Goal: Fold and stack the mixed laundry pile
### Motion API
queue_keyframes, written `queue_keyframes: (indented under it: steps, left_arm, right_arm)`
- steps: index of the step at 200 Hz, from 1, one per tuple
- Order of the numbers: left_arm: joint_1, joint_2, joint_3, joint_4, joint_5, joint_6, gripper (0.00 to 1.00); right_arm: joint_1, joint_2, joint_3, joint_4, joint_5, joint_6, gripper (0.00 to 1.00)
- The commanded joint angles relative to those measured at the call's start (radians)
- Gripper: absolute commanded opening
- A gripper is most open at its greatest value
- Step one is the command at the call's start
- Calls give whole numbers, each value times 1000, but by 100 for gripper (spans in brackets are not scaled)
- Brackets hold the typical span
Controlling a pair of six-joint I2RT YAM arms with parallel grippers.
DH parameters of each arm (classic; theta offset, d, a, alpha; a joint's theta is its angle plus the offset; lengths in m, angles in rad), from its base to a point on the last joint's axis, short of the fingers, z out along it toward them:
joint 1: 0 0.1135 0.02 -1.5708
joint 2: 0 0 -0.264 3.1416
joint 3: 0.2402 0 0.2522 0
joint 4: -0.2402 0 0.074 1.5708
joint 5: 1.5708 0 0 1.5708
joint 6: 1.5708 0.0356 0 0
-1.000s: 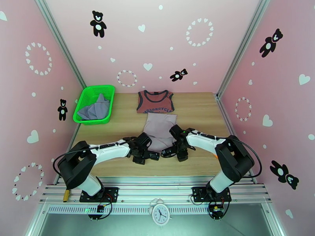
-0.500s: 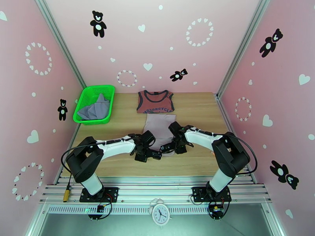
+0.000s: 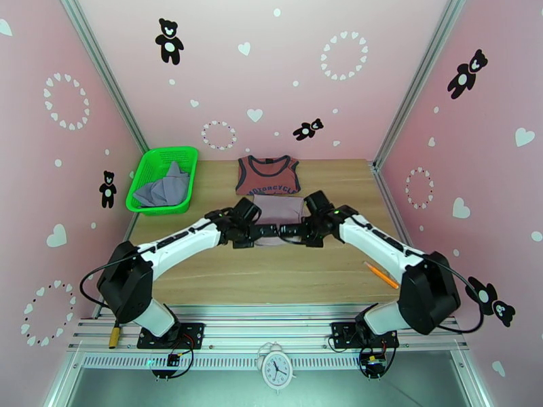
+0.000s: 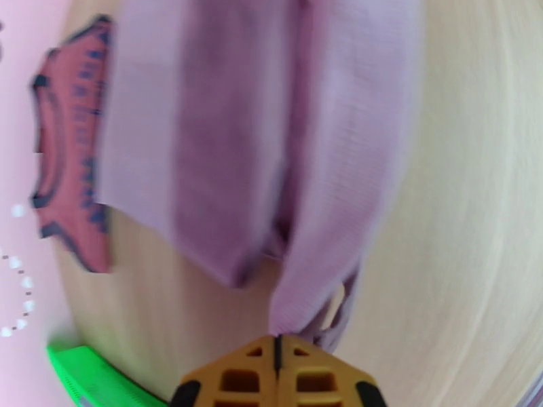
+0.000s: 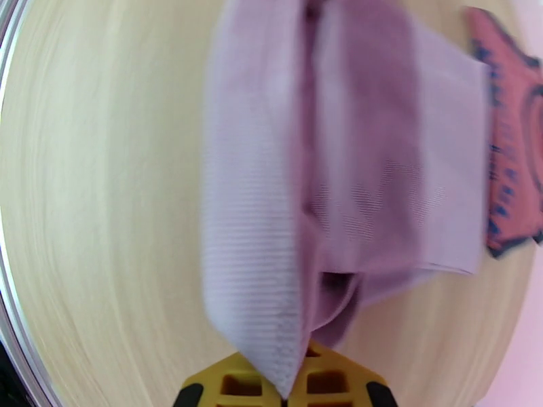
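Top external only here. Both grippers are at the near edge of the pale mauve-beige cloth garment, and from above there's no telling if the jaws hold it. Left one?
Observer: Left gripper is shut on a bunched corner of the pale mauve-beige cloth garment.
Operator: Right?
Observer: Right gripper is shut on the other near corner.
Operator: Fabric detail?
Observer: Fine ribbing, plus a faint pale pattern mid-cloth.
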Motion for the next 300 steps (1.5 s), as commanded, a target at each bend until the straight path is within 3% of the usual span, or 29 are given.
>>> queue_keyframes:
  steps: [1, 49, 135, 158, 171, 211, 221, 236, 245, 271, 285, 289, 300]
  left_arm:
    - [48, 54, 110, -42, 34, 10, 0]
    - [137, 343, 469, -150, 80, 44, 0]
    - [209, 863, 1084, -306, 40, 88, 0]
    - [216, 923, 1135, -313, 12, 90, 0]
    - [219, 927, 1126, -294, -3, 77, 11]
    - [239, 911, 1100, -205, -186, -19, 11]
    - [240, 905, 1101, -198, -222, -31, 17]
    - [238, 868, 1085, -169, -223, -62, 27]
    - [238, 835, 1063, -137, -214, -89, 40]
    - [239, 696, 996, -46, -198, -226, 45]
    - [239, 570, 904, 5, -160, -319, 45]
    - [239, 525, 857, 34, -150, -347, 46]
    - [241, 374, 703, 126, -108, -421, 47]
  right_arm:
    - [-26, 39, 67, 32, -37, 94, 0]
    - [-100, 278, 241, 107, -16, 243, 0]
    - [-215, 687, 573, 137, 4, 532, 0]
    - [-224, 748, 608, 143, -11, 582, 21]
    - [-228, 763, 614, 149, -2, 611, 30]
    - [-273, 735, 621, 118, -6, 746, 38]
    - [-283, 699, 599, 125, -25, 762, 39]
    - [-287, 618, 529, 173, -55, 772, 42]
    - [-289, 562, 489, 200, -76, 781, 44]
    - [-306, 392, 397, 230, -136, 811, 50]
    - [-328, 286, 354, 235, -174, 835, 73]
    - [-339, 255, 341, 238, -194, 846, 96]
    - [-370, 170, 310, 244, -273, 874, 99]
